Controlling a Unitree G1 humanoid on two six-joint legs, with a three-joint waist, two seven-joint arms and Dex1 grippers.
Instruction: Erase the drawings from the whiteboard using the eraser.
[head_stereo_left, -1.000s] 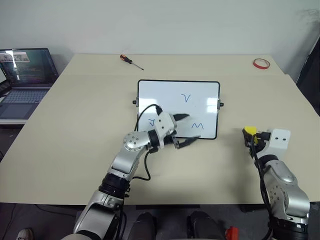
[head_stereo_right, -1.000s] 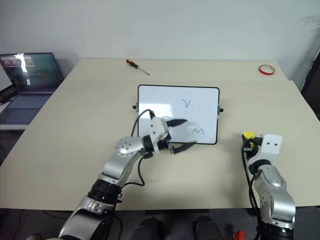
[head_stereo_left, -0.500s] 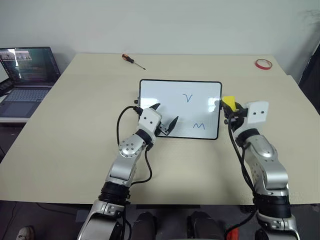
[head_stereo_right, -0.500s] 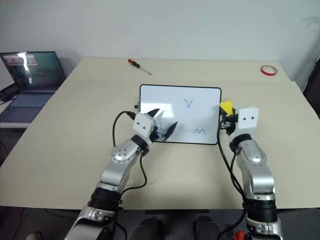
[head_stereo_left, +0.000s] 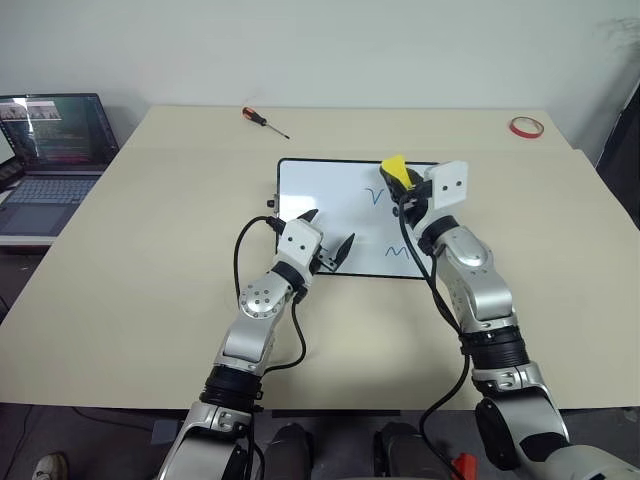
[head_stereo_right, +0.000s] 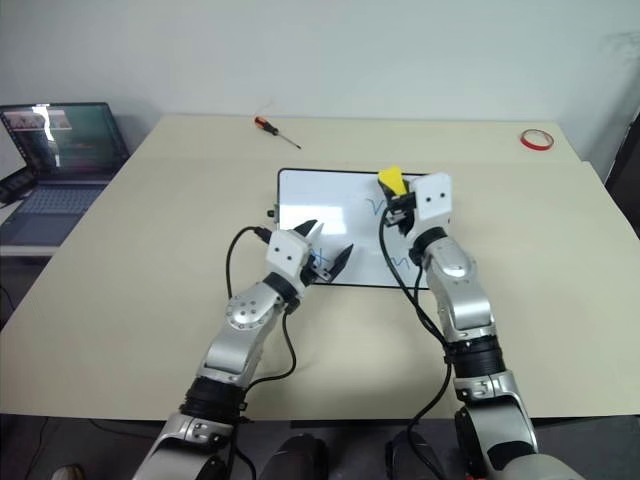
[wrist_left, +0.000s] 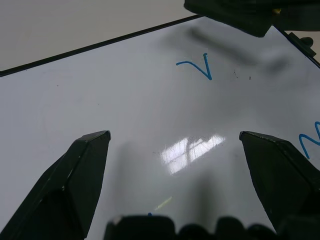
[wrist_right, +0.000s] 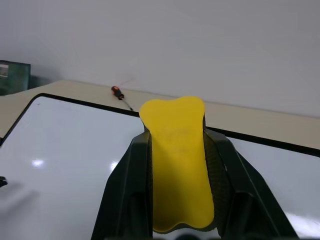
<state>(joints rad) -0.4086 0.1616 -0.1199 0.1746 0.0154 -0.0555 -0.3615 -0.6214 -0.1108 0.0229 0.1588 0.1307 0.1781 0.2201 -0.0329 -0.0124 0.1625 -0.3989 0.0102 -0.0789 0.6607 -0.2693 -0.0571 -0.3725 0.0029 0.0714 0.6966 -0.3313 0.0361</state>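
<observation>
The whiteboard (head_stereo_left: 320, 190) lies flat at the table's middle. On it are blue drawings: a V tick (head_stereo_left: 377, 195), seen closer in the left wrist view (wrist_left: 197, 67), and an M squiggle (head_stereo_left: 397, 252) partly behind my right arm. A third blue mark (head_stereo_right: 320, 262) peeks out under my left gripper. My right gripper (head_stereo_left: 402, 180) is shut on the yellow eraser (head_stereo_left: 395, 168), held above the board's far middle, just beside the V tick; its yellow top (wrist_right: 177, 160) faces the wrist camera. My left gripper (head_stereo_left: 331, 226) is open over the board's near left part.
A red-handled screwdriver (head_stereo_left: 262, 121) lies at the far edge of the table (head_stereo_left: 150, 250). A red tape ring (head_stereo_left: 522, 127) sits at the far right corner. An open laptop (head_stereo_left: 50, 150) stands on a lower surface to the left.
My right arm swung left and up from the table's right side, carrying the eraser over the board. The left gripper turned from pointing right to pointing away, then held still.
</observation>
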